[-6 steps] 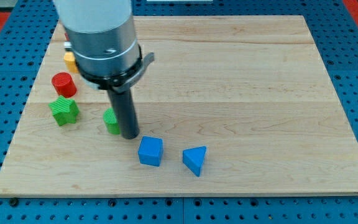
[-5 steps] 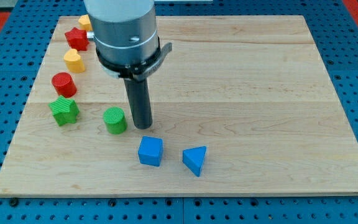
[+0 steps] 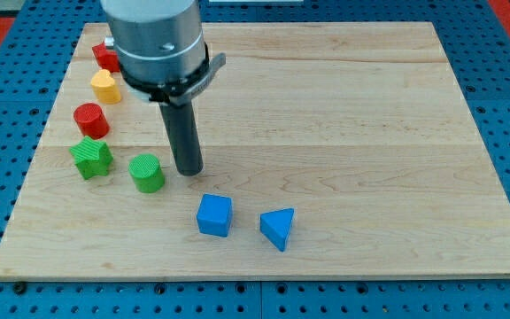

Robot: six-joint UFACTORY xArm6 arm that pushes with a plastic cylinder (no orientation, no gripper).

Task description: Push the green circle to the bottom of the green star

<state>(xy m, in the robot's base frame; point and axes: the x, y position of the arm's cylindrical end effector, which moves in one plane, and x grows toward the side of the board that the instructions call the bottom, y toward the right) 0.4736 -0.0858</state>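
**Green circle sits beside the star, not yet below it**

On the wooden board (image 3: 343, 106), your rod stands upright with my tip (image 3: 189, 172) resting just to the view's right of the green circle (image 3: 147, 173), near it but with a sliver of board showing between them. There are no fingers here to be released or clenched: the arm ends in a plain dark rod, and it holds nothing. The circle lies close to the view's right of the green star (image 3: 91, 157) and a little lower, apart from it.

Up the view's left edge run a red cylinder (image 3: 89, 120), a yellow block (image 3: 104, 86) and a red block (image 3: 106, 57) partly hidden behind the arm's housing. A blue cube (image 3: 214, 215) and a blue triangle (image 3: 278, 228) sit toward the view's bottom, well clear of the work.

The circle looks like a small, rigid, light plastic piece that should slide readily on the smooth wood. Being round, it will likely roll off the rod's line if you strike it off-centre, so meet it squarely through its middle. You cannot grasp it; the only purchase is a push against its side wall. To bring it under the star, contact on its upper-right side, driving it down and to the view's left, seems the right approach. Keep the push gentle: too much travel leftward could knock the star itself out of place.
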